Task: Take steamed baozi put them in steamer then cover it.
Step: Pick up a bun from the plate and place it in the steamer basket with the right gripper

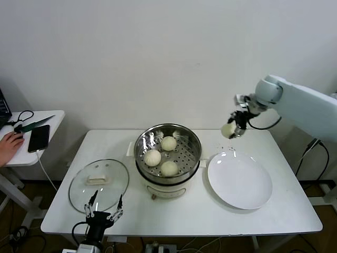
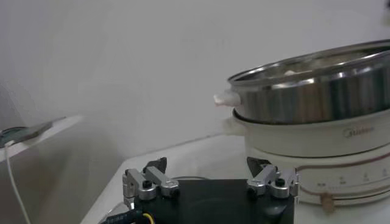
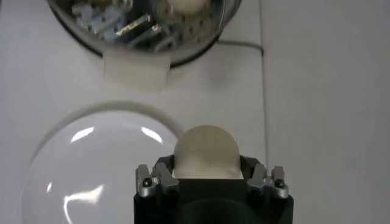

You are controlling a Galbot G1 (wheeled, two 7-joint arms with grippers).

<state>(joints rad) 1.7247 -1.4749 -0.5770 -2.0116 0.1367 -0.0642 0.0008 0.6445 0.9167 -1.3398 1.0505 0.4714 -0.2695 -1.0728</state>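
Left gripper [image 1: 103, 212] spread wide, low; right gripper [image 1: 235, 128] clamps smooth domed baozi [image 1: 228, 130].

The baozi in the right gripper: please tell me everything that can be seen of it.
The baozi is a smooth, domed, cream-white dough bun, whole and unmarked. The right gripper is shut on it, one finger on each side. It hangs in the air beyond the white plate, right of the steamer, touching nothing else.
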